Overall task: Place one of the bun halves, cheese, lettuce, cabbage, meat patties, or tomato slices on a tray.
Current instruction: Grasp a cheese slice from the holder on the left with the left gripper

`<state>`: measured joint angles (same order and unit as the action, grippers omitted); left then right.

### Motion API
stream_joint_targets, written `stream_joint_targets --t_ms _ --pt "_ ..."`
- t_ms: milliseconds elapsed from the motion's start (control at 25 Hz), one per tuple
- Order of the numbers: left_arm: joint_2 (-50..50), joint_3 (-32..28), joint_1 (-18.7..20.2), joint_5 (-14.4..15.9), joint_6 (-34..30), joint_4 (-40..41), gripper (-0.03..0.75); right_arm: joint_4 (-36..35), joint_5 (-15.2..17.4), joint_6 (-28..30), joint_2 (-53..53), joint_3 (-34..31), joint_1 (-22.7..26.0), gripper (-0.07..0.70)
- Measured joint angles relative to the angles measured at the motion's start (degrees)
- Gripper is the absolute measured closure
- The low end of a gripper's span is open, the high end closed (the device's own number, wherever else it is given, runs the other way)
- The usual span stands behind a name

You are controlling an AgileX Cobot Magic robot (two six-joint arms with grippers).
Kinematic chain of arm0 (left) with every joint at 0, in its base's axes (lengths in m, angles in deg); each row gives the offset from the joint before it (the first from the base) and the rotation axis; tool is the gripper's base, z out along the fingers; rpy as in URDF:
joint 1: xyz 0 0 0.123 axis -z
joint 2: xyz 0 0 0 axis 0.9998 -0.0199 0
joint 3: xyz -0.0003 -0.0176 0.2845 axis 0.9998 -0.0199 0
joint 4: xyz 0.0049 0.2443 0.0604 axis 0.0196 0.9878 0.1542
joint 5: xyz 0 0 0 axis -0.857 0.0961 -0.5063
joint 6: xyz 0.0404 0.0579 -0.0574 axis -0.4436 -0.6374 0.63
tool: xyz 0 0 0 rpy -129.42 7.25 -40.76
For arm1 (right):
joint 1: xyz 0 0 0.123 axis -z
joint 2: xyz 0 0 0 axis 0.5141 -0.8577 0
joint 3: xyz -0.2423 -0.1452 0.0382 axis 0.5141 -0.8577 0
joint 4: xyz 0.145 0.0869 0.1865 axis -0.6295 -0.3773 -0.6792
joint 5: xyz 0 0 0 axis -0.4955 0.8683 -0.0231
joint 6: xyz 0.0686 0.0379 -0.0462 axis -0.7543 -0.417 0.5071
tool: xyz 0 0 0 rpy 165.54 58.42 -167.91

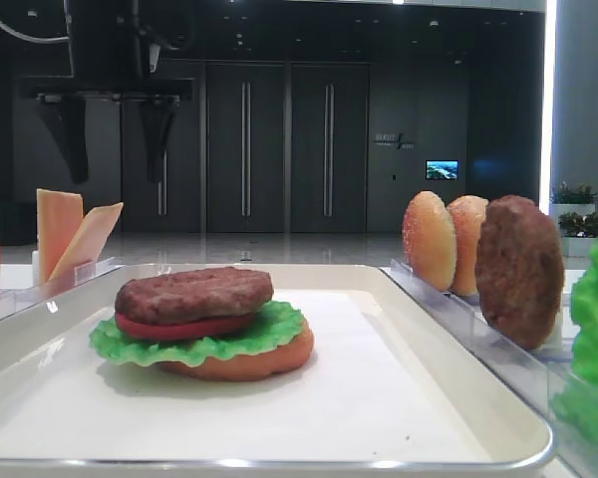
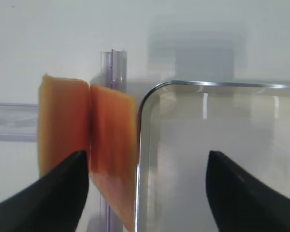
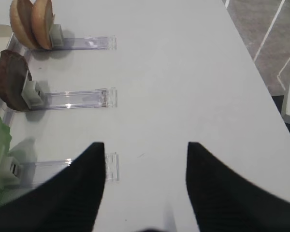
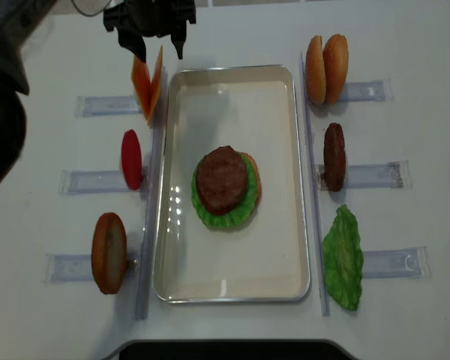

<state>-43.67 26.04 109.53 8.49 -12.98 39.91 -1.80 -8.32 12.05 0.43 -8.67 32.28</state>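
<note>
Two orange cheese slices (image 4: 148,82) stand on edge in a clear rack just outside the tray's (image 4: 232,70) far left corner. My left gripper (image 4: 159,46) hangs open above them. In the left wrist view one finger is over the left cheese slice (image 2: 63,125), the other over the tray floor, with the tray rim (image 2: 147,101) and the right slice (image 2: 113,140) between them. A stack of bun, lettuce (image 1: 199,346), tomato and meat patty (image 1: 194,292) lies mid-tray. My right gripper (image 3: 146,145) is open over bare table.
Clear racks flank the tray. On the left stand a tomato slice (image 4: 131,159) and a bun half (image 4: 109,253). On the right stand two bun halves (image 4: 326,67), a patty (image 4: 334,156) and a lettuce leaf (image 4: 343,257).
</note>
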Motion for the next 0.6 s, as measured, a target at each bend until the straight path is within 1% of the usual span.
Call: stream_joint_targets --t_ms 160,280,320,360,440,480,520,600 --pt "-3.21 0.0 0.0 -0.07 -0.35 0.05 0.195 0.0 0.0 0.0 0.0 0.0 0.0 0.269" --pt "-4.63 0.0 0.0 1.85 -0.87 1.01 0.266 0.0 0.0 0.0 0.0 0.0 0.0 0.269" --pt "-4.83 0.0 0.0 2.58 -1.15 1.81 0.312 0.0 0.0 0.0 0.0 0.0 0.0 0.269" --pt "-4.83 0.0 0.0 2.98 -1.72 2.43 0.382 0.0 0.0 0.0 0.0 0.0 0.0 0.269" --pt "-4.81 0.0 -0.04 3.64 -2.9 3.07 0.559 0.0 0.0 0.0 0.0 0.0 0.0 0.269" --pt "-4.58 0.0 -0.04 3.83 -3.26 3.21 0.62 0.0 0.0 0.0 0.0 0.0 0.0 0.269" --pt "-4.22 0.0 -0.04 3.92 -3.46 3.26 0.658 0.0 0.0 0.0 0.0 0.0 0.0 0.269" --pt "-2.75 0.32 -0.1 4.13 -4.03 2.85 0.682 0.0 0.0 0.0 0.0 0.0 0.0 0.269"
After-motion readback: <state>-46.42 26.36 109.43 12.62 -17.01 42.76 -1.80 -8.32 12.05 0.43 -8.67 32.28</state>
